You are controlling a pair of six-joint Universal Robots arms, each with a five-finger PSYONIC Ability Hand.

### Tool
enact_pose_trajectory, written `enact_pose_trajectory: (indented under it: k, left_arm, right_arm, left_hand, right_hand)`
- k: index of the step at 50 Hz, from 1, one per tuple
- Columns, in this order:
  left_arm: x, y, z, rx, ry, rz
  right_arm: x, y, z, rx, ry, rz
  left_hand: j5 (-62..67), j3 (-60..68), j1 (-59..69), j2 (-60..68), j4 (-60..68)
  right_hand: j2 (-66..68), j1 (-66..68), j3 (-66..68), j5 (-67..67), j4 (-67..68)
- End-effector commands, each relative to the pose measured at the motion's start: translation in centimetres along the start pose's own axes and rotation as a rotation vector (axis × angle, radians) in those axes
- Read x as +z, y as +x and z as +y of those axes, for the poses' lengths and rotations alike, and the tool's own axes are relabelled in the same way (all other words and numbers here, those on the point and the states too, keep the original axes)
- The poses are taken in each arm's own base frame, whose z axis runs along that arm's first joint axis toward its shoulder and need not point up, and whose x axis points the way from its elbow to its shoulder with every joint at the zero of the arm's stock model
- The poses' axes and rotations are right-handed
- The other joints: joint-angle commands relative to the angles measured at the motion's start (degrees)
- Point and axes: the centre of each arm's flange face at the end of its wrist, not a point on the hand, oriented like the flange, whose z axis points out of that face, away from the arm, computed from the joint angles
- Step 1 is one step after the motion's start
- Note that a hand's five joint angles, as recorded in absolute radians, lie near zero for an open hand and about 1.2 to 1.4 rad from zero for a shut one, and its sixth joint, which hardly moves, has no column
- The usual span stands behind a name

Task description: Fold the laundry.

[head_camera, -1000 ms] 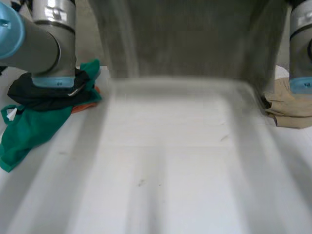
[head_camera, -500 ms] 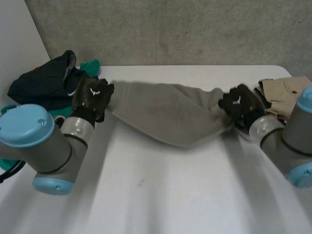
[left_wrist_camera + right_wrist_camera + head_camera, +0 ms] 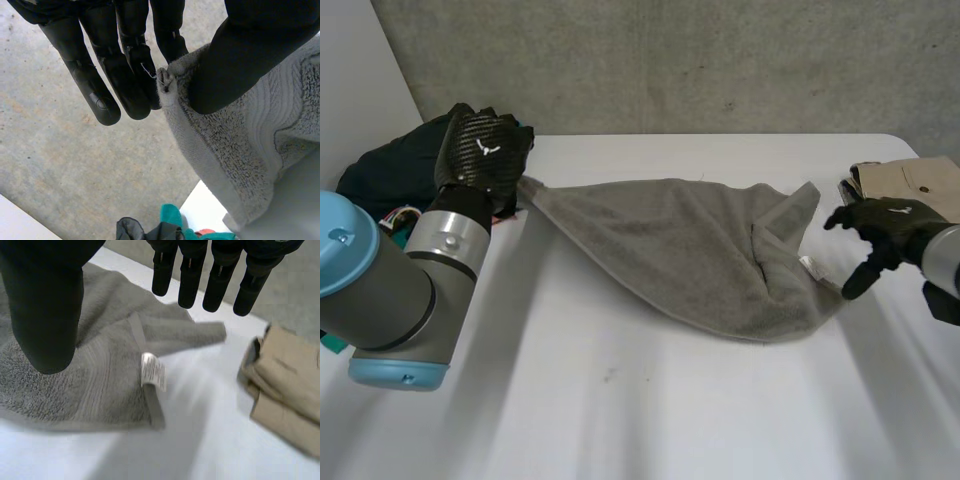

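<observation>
A grey towel (image 3: 690, 250) lies stretched across the middle of the white table (image 3: 650, 410). My left hand (image 3: 480, 150) holds its left corner lifted off the table. In the left wrist view the thumb and straight fingers (image 3: 125, 70) pinch that corner of the towel (image 3: 250, 135). My right hand (image 3: 885, 225) hovers just right of the towel's other end, open and touching nothing. Under its spread fingers (image 3: 210, 275) lie the towel's edge (image 3: 85, 375) and a white label (image 3: 154, 371).
A pile of dark and green clothes (image 3: 380, 175) sits at the table's back left, behind my left arm. A folded beige garment (image 3: 905, 185) lies at the back right, close to my right hand. A grey wall (image 3: 720, 60) runs behind the table.
The towel, held up before the camera a second ago, came down onto the table. My right hand let go of its end and drew back to the right. My left hand kept its corner.
</observation>
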Motion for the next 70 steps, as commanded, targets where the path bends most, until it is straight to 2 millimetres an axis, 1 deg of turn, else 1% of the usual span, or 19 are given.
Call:
enact_pose_trajectory:
  k: [1, 7, 16, 18, 22, 30, 39, 47, 48, 49, 51, 54, 56, 57, 60, 61, 62, 65, 70]
  left_arm:
    - [0.4, -0.3, -0.3, 0.000, 0.012, -0.010]
    - [0.7, -0.4, -0.9, -0.003, 0.034, -0.019]
    - [1.3, -0.8, -1.7, -0.023, 0.060, -0.032]
    - [1.4, -0.9, -1.7, -0.026, 0.062, -0.035]
    - [1.5, -1.0, -1.9, -0.026, 0.069, -0.038]
    - [1.9, -1.3, -2.4, -0.026, 0.084, -0.048]
    - [2.5, -1.8, -3.1, -0.026, 0.110, -0.068]
    - [2.8, -2.2, -3.4, -0.027, 0.109, -0.073]
    - [2.8, -2.2, -3.4, -0.027, 0.106, -0.071]
    - [2.9, -2.3, -3.4, -0.027, 0.105, -0.072]
    - [2.9, -2.3, -3.4, -0.031, 0.100, -0.072]
    - [2.8, -2.3, -3.4, -0.033, 0.092, -0.068]
    - [2.6, -2.3, -3.4, -0.033, 0.077, -0.057]
    - [2.5, -2.3, -3.4, -0.034, 0.070, -0.054]
    - [1.6, -2.9, -4.3, -0.034, 0.047, -0.038]
    - [1.3, -3.2, -4.5, -0.034, 0.042, -0.038]
    - [0.7, -3.6, -5.2, -0.035, 0.036, -0.033]
    - [-0.1, -4.0, -5.7, -0.035, 0.020, -0.024]
    - [-1.5, -4.1, -5.6, -0.034, -0.004, -0.005]
  right_arm:
    - [0.9, 0.8, 1.9, 0.044, -0.066, -0.010]
    - [1.7, -0.3, 3.8, -0.003, -0.058, -0.081]
    - [3.3, -1.1, 6.4, -0.115, -0.040, -0.091]
    - [3.5, -1.9, 6.9, -0.132, -0.046, -0.117]
    - [3.8, -3.0, 7.0, -0.156, -0.032, -0.135]
    - [4.6, -4.3, 7.5, -0.180, -0.004, -0.159]
    - [4.8, -5.4, 7.2, -0.194, 0.018, -0.183]
    - [5.8, -6.2, 8.0, -0.216, 0.012, -0.172]
    - [5.9, -6.2, 8.0, -0.219, 0.012, -0.167]
    - [6.1, -6.1, 8.0, -0.223, 0.016, -0.152]
    - [6.3, -5.8, 7.5, -0.228, 0.040, -0.124]
    - [6.7, -4.8, 6.3, -0.233, 0.103, -0.049]
    - [6.4, -4.6, 5.6, -0.239, 0.130, -0.016]
    - [5.6, -4.1, 3.8, -0.248, 0.182, 0.018]
    - [3.5, -3.3, 0.1, -0.276, 0.286, 0.070]
    - [1.9, -3.1, -1.9, -0.290, 0.341, 0.089]
    - [1.3, -3.1, -2.6, -0.296, 0.358, 0.094]
    - [-0.2, -2.8, -3.6, -0.314, 0.350, 0.091]
    - [-1.0, -2.0, -3.6, -0.336, 0.298, 0.085]
  left_hand:
    - [12.55, 11.64, 14.71, 11.28, 11.05]
    - [12.55, 11.64, 14.71, 11.28, 11.05]
    - [12.55, 11.64, 14.71, 11.28, 11.05]
    - [12.55, 11.64, 14.71, 11.28, 11.05]
    - [12.55, 11.64, 14.71, 11.28, 11.05]
    - [12.55, 11.64, 14.71, 11.28, 11.05]
    - [12.55, 11.64, 14.71, 11.28, 11.05]
    - [12.55, 11.64, 14.71, 11.28, 11.05]
    - [12.55, 11.64, 14.71, 11.28, 11.05]
    - [12.55, 11.64, 14.71, 11.28, 11.05]
    - [12.55, 11.64, 14.71, 11.28, 11.05]
    - [12.55, 11.64, 14.71, 11.28, 11.05]
    - [12.55, 11.64, 14.71, 11.28, 11.05]
    - [12.55, 11.64, 14.71, 11.28, 11.05]
    - [12.55, 11.64, 14.71, 11.28, 11.05]
    - [12.55, 11.64, 14.71, 11.28, 11.05]
    - [12.55, 11.64, 14.71, 11.28, 11.05]
    - [12.55, 11.64, 14.71, 11.28, 11.05]
    - [12.55, 11.64, 14.71, 11.28, 11.05]
  right_hand:
    - [0.01, 0.50, 0.40, 2.97, 1.45]
    - [2.71, 3.19, 3.09, 5.66, 4.14]
    - [2.71, 3.19, 3.09, 5.66, 4.14]
    - [2.87, 3.35, 3.26, 5.83, 4.31]
    - [4.04, 4.53, 4.43, 7.00, 5.48]
    - [8.24, 8.72, 8.63, 11.20, 9.68]
    - [11.95, 12.43, 12.34, 14.91, 13.39]
    - [15.31, 15.79, 15.70, 18.27, 16.75]
    - [17.65, 18.13, 18.04, 20.61, 19.09]
    - [31.00, 31.48, 31.39, 33.95, 32.43]
    - [56.84, 57.32, 57.23, 59.79, 58.27]
    - [56.98, 57.46, 57.37, 59.93, 58.41]
    - [56.98, 57.46, 57.37, 59.93, 58.41]
    - [56.98, 57.46, 57.37, 59.93, 58.41]
    - [56.98, 57.46, 57.37, 59.93, 58.41]
    - [56.98, 57.46, 57.37, 59.93, 58.41]
    - [56.98, 57.46, 57.37, 59.93, 58.41]
    - [56.98, 57.46, 57.37, 59.93, 58.41]
    - [56.98, 57.46, 57.37, 59.93, 58.41]
